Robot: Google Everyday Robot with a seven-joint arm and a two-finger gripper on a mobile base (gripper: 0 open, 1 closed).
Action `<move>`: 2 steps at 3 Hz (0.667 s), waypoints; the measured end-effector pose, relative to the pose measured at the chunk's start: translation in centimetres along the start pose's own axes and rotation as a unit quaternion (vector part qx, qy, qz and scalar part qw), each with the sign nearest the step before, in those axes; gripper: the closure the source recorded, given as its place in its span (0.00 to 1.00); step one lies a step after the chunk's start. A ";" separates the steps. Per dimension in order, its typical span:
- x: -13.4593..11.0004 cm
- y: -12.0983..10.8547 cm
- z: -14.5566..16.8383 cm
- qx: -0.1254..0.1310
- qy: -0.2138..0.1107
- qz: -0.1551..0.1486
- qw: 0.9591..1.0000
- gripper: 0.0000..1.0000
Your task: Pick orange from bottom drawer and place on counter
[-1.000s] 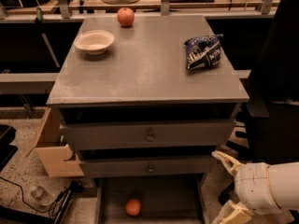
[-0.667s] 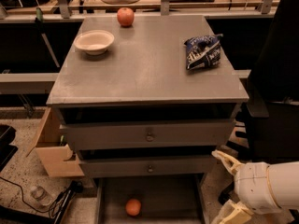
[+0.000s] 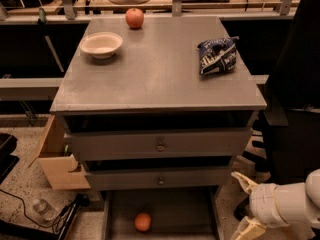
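The orange, small, round and evenly coloured, lies on the dim floor of the pulled-out bottom drawer, whose front is cut off at the lower edge. The end effector hangs low, right of the drawer and well below the bench, spread wide and empty, its lower finger partly cropped.

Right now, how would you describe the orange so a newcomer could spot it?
Find the grey cabinet, then its pulled-out bottom drawer at floor level, beside the open gripper. The orange lies alone on its floor, plain and evenly orange, unlike the redder apple up on the counter.
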State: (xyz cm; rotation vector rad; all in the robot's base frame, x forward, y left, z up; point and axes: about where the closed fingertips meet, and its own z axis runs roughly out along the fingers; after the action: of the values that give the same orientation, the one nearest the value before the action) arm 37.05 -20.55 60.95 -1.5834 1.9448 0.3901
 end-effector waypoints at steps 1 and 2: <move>6.3 -0.6 3.2 -0.006 0.010 -0.027 1.000 0.00; 11.0 -0.5 6.1 -0.013 0.004 -0.040 0.999 0.00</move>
State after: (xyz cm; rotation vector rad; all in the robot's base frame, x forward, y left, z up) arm 37.84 -25.86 49.55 -1.6758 1.8830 0.3780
